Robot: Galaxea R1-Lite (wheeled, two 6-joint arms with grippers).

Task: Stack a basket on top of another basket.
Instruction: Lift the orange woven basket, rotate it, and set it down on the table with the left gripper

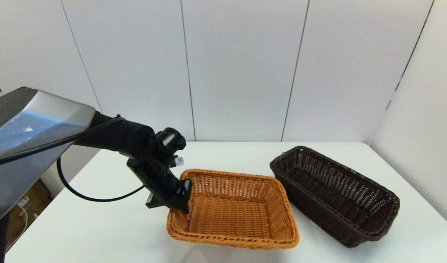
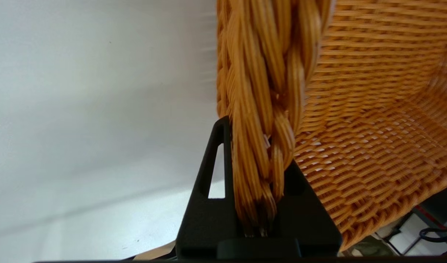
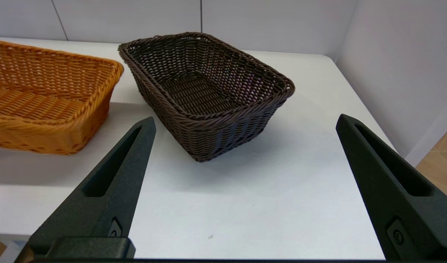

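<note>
Your left tool (image 1: 179,199) is clamped tight on the braided rim of the orange-tan basket (image 1: 234,210), at that basket's 9 o'clock end. The dark brown basket (image 1: 335,195) sits on the white desk (image 1: 99,226) just beside it, at 3 o'clock, not stacked. Your right tool (image 3: 245,146) hangs spread wide and empty, short of the dark brown basket.

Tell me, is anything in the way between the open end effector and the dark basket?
Nothing visible. The right end effector is open, and only bare white table lies between it and the dark brown rectangular wicker basket. The orange-tan rectangular wicker basket sits off to the side.
</note>
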